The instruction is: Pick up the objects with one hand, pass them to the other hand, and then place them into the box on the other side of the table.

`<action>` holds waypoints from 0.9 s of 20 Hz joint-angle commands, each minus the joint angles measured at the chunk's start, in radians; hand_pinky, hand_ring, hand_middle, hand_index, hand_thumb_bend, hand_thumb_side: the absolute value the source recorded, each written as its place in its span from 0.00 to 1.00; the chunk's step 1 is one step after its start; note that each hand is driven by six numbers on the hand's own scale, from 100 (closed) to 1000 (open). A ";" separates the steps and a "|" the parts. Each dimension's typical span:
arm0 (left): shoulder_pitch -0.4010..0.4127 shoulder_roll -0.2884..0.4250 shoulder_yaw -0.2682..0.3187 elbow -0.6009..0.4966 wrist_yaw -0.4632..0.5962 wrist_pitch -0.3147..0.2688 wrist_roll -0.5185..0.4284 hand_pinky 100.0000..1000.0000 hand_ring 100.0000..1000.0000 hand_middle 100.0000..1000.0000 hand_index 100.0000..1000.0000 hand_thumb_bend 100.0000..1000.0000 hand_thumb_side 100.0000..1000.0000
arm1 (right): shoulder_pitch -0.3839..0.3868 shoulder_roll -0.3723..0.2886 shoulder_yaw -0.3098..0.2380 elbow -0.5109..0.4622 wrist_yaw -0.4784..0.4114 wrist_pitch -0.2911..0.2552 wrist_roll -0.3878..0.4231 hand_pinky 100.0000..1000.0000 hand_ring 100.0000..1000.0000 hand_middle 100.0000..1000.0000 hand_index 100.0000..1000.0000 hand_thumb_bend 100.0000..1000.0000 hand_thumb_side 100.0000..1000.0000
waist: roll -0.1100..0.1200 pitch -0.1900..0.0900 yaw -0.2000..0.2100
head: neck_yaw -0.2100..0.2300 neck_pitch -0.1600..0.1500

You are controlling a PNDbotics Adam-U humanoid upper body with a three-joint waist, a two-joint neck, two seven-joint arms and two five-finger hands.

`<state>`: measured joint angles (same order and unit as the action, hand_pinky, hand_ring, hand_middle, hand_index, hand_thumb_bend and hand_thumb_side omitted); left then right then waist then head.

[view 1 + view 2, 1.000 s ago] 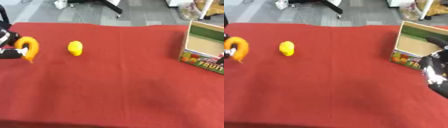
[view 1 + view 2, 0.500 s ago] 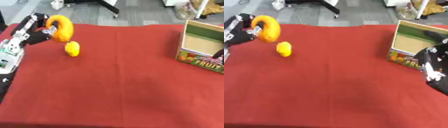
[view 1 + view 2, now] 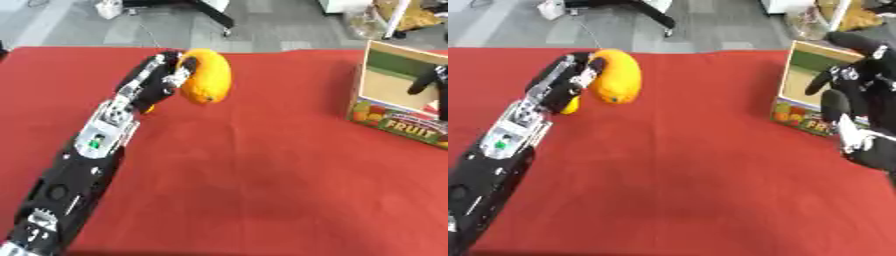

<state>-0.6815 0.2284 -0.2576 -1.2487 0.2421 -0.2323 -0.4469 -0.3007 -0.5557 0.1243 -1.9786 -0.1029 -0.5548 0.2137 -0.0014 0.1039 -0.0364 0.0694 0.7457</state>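
Observation:
My left hand (image 3: 156, 81) is shut on an orange curved fruit (image 3: 206, 81), held above the red table toward the back left. A small yellow fruit (image 3: 570, 105) lies on the cloth, mostly hidden behind that hand. The open-topped cardboard fruit box (image 3: 398, 122) stands at the right edge of the table. My right hand (image 3: 857, 92) hovers beside the box at the far right, fingers relaxed and holding nothing.
The red cloth table (image 3: 262, 190) stretches between my arms. My left forearm (image 3: 83, 160) lies across its left side. Beyond the far edge is grey floor with a chair base (image 3: 206, 12).
My left hand has lifted the orange fruit off the table's left side and carried it up and rightward, past the yellow fruit. The right hand stays by the box.

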 commanded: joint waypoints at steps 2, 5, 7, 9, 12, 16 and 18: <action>0.001 0.000 -0.078 -0.076 0.100 0.030 -0.086 0.60 0.48 0.40 0.49 0.00 0.53 | -0.056 -0.056 0.046 -0.021 0.014 -0.063 0.061 0.43 0.04 0.02 0.87 0.00 0.32 | -0.013 -0.015 0.003 | -0.001 -0.001; 0.012 0.006 -0.121 -0.112 0.149 0.062 -0.126 0.60 0.48 0.41 0.49 0.00 0.54 | -0.085 -0.068 0.081 -0.021 0.050 -0.096 0.085 0.42 0.04 0.02 0.88 0.00 0.32 | -0.013 -0.016 0.008 | -0.003 0.001; 0.018 0.012 -0.149 -0.134 0.170 0.082 -0.146 0.60 0.48 0.40 0.49 0.00 0.55 | -0.105 -0.074 0.099 -0.021 0.085 -0.106 0.091 0.42 0.04 0.02 0.88 0.00 0.31 | -0.014 -0.016 0.011 | -0.006 0.001; 0.023 0.016 -0.172 -0.147 0.180 0.101 -0.158 0.60 0.48 0.40 0.49 0.00 0.55 | -0.125 -0.078 0.115 -0.021 0.128 -0.110 0.087 0.41 0.05 0.02 0.88 0.03 0.31 | -0.013 -0.016 0.013 | -0.006 0.003; 0.023 0.025 -0.206 -0.159 0.191 0.125 -0.176 0.60 0.49 0.41 0.49 0.00 0.56 | -0.147 -0.088 0.151 -0.021 0.182 -0.126 0.082 0.40 0.04 0.02 0.87 0.06 0.34 | -0.013 -0.015 0.018 | -0.011 0.005; 0.023 0.034 -0.238 -0.181 0.232 0.151 -0.193 0.61 0.49 0.41 0.50 0.00 0.57 | -0.161 -0.106 0.191 -0.021 0.227 -0.157 0.091 0.40 0.05 0.02 0.87 0.09 0.34 | -0.014 -0.013 0.023 | -0.013 0.007; 0.022 0.038 -0.251 -0.199 0.268 0.167 -0.195 0.61 0.50 0.41 0.50 0.00 0.58 | -0.171 -0.117 0.204 -0.021 0.250 -0.181 0.092 0.39 0.06 0.03 0.86 0.10 0.34 | -0.014 -0.013 0.026 | -0.014 0.008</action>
<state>-0.6434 0.2501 -0.5038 -1.4188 0.4866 -0.0747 -0.6395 -0.4553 -0.6389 0.3277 -1.9790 0.1323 -0.7218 0.3055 -0.0015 0.1039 -0.0114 0.0590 0.7476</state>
